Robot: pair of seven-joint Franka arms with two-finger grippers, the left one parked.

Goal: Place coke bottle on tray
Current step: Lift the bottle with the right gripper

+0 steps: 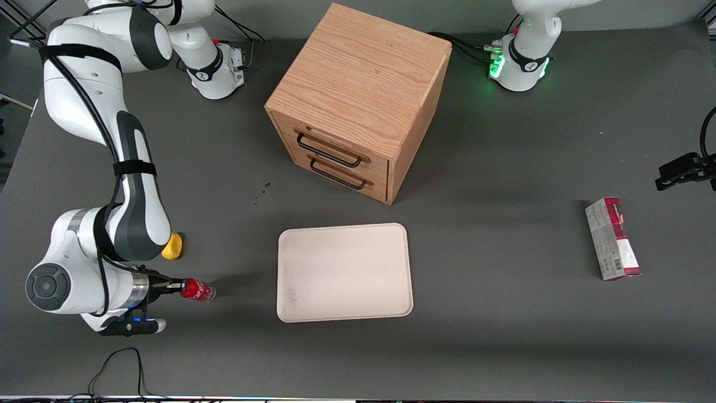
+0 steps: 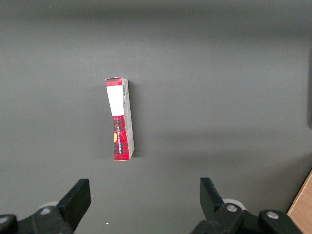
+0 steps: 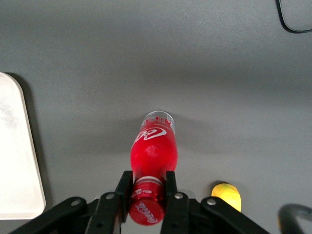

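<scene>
The coke bottle (image 1: 197, 290) has a red cap, red label and clear base. It is held at its neck by my right gripper (image 1: 179, 287), tilted with the base toward the tray. In the right wrist view the black fingers (image 3: 125, 187) press on both sides of the neck just below the cap, and the bottle (image 3: 153, 151) hangs above the grey table. The cream-white tray (image 1: 344, 272) lies flat in the middle of the table, a short way from the bottle, nothing on it. Its rounded rim also shows in the right wrist view (image 3: 17, 161).
A yellow oval lump (image 1: 173, 245) lies beside my arm, farther from the front camera than the bottle. A wooden drawer box (image 1: 358, 101) stands farther back than the tray. A red-and-grey carton (image 1: 612, 239) lies toward the parked arm's end.
</scene>
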